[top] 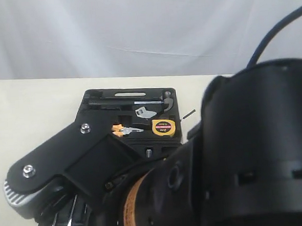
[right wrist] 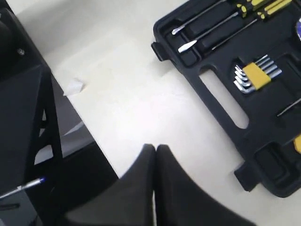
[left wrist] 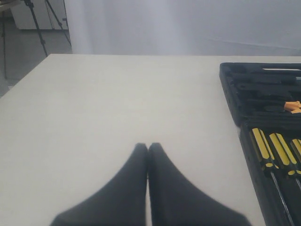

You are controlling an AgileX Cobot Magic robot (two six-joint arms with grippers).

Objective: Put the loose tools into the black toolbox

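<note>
Checking what is left comes first, Ana says: the pliers [top: 122, 130] and tape measure [top: 163, 126] already lie in the black toolbox [top: 91, 104]; the utility knife and tape roll cannot be made out.

Ben: Both the left gripper [left wrist: 148, 147] and right gripper [right wrist: 155, 148] have fingers pressed together, holding nothing, so each must spread before a pick. The table [left wrist: 117, 94] beside the left one offers open room; the right one hangs near the table's edge and the box rim, so it should rise first.

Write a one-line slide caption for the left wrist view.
Shut left hand over the table, black toolbox with yellow-black screwdrivers alongside.
</note>
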